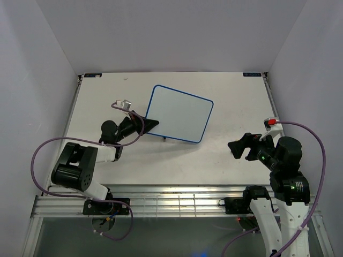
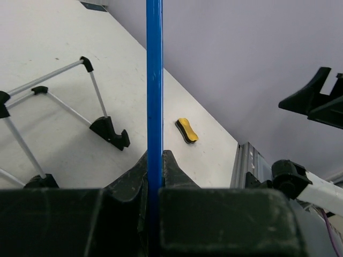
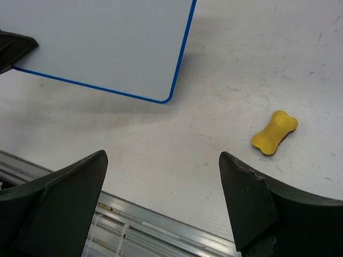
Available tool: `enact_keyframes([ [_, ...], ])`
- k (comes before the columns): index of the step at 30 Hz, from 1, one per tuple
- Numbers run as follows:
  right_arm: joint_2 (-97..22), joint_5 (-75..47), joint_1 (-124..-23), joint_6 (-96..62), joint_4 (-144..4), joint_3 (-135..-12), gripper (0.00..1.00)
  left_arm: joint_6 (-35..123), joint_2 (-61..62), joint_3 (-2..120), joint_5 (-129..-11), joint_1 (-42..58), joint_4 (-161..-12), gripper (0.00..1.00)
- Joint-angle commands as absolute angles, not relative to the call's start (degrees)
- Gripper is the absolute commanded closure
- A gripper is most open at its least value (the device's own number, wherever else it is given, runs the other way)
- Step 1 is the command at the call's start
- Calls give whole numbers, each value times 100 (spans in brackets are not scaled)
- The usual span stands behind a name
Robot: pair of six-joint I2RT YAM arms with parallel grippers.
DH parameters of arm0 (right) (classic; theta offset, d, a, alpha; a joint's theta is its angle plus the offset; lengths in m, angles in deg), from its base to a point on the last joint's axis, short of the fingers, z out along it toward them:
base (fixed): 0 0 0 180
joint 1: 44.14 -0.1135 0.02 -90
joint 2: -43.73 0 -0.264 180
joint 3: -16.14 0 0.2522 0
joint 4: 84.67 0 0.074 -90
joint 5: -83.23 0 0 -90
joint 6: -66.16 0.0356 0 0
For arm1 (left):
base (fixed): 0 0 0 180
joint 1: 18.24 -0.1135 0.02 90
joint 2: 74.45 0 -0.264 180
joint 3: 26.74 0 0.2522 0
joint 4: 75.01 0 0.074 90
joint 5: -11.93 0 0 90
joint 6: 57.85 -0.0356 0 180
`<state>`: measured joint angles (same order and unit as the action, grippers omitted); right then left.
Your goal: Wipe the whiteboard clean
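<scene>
The left hand [image 2: 154,166] is clamped on the thin blue frame of the whiteboard [image 1: 179,113], gripping its left edge. The board sits mid-worktop [image 1: 230,96], its white face blank. The right hand [image 3: 162,158] hangs spread wide at the near right, a yellow bone-shaped eraser [image 3: 274,132] lying close by, apart from the board

Bare desk [image 3: 150,134] lies open between the spread right claw [image 3: 162,158] and the whiteboard [image 3: 107,43]. Obstacles: the yellow eraser [image 3: 274,132] near that claw; the board's wire stand [image 2: 110,133] beside the left claw [image 2: 154,166], which grips the board's edge.
</scene>
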<state>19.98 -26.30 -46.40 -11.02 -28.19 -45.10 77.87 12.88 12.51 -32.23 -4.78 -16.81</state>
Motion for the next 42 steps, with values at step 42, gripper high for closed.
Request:
enact_keyframes([
  [42, 1666, -2971, -4625, -1110, -3487, -4262, 10, 6696, 3382, 2824, -2957, -725, 1019, 100],
])
